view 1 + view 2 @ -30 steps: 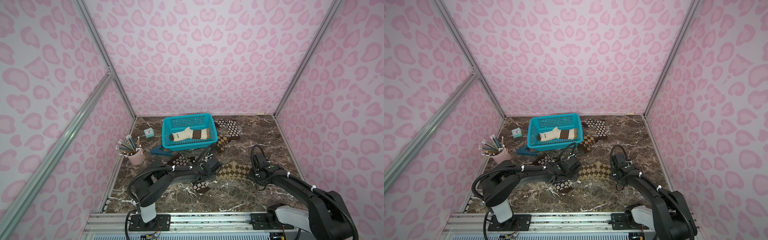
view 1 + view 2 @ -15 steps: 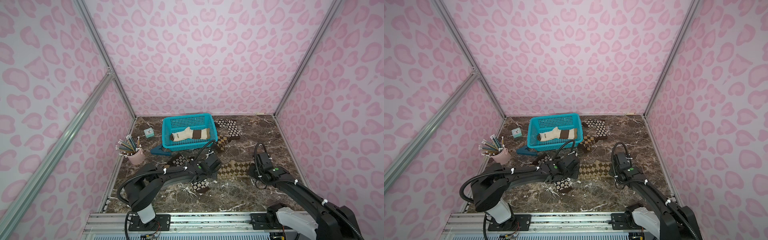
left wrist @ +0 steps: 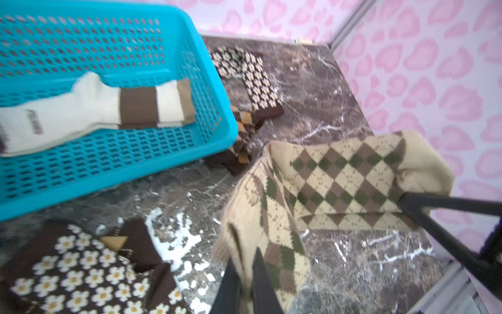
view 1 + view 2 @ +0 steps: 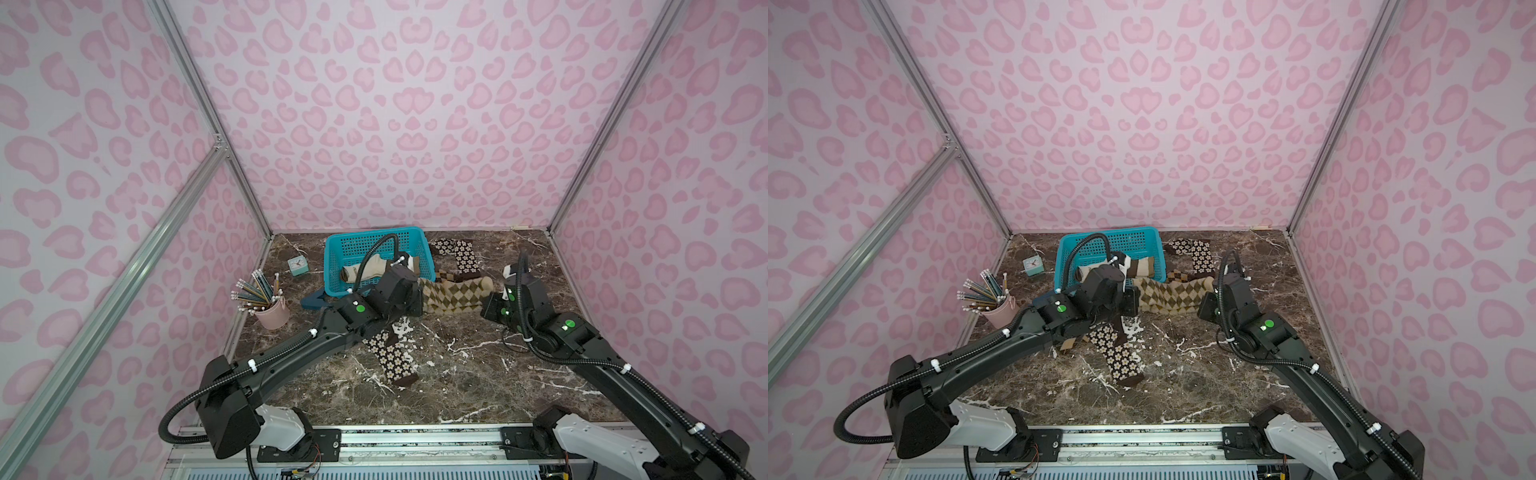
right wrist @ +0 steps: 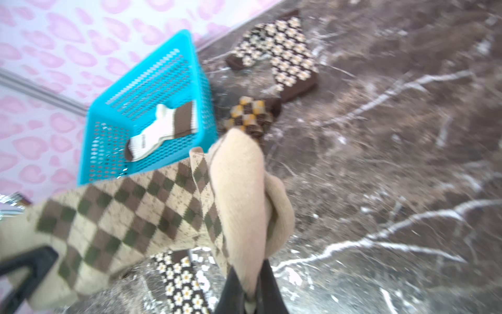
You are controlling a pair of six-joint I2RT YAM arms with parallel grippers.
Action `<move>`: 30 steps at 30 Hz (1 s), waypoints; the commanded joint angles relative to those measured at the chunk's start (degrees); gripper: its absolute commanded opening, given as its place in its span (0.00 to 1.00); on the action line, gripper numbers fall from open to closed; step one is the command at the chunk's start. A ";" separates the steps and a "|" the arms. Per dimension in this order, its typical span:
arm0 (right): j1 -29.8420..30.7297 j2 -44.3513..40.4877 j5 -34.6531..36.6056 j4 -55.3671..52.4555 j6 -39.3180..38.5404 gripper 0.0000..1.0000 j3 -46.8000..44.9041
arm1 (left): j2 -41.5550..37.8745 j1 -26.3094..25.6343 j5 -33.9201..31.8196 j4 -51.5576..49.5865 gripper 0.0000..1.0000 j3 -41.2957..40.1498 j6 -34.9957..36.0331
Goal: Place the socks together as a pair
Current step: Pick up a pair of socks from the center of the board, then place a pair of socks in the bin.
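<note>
a tan argyle sock (image 4: 453, 295) stretches sideways between the left gripper (image 4: 419, 297) and the right gripper (image 4: 487, 302), one end at each; the fingertips are hidden. behind it a blue basket (image 4: 345, 249) holds a cream sock with brown stripes (image 4: 372, 269). a brown flowered sock (image 4: 392, 359) lies on the marble table (image 4: 457, 386) near the front, partly under the left arm. another flowered sock (image 4: 461, 254) lies at the back beside the basket, touching a brown-orange argyle sock (image 4: 444, 275). a small clock (image 4: 298, 265) and a pink cup (image 4: 273, 316) of pencils (image 4: 253, 291) stand by the left wall.
</note>
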 commanded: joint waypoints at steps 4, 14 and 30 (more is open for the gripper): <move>4.21 13.78 -3.15 8.58 -4.86 0.00 11.30 | -1.54 12.27 0.13 -6.40 0.04 4.66 6.04; 4.33 39.49 -9.13 15.95 -10.10 0.00 33.45 | 7.40 27.40 1.88 -3.94 0.03 11.99 12.96; -1.28 67.59 -17.39 12.41 -11.43 0.00 60.41 | 29.34 34.66 3.54 -0.10 0.04 25.48 18.51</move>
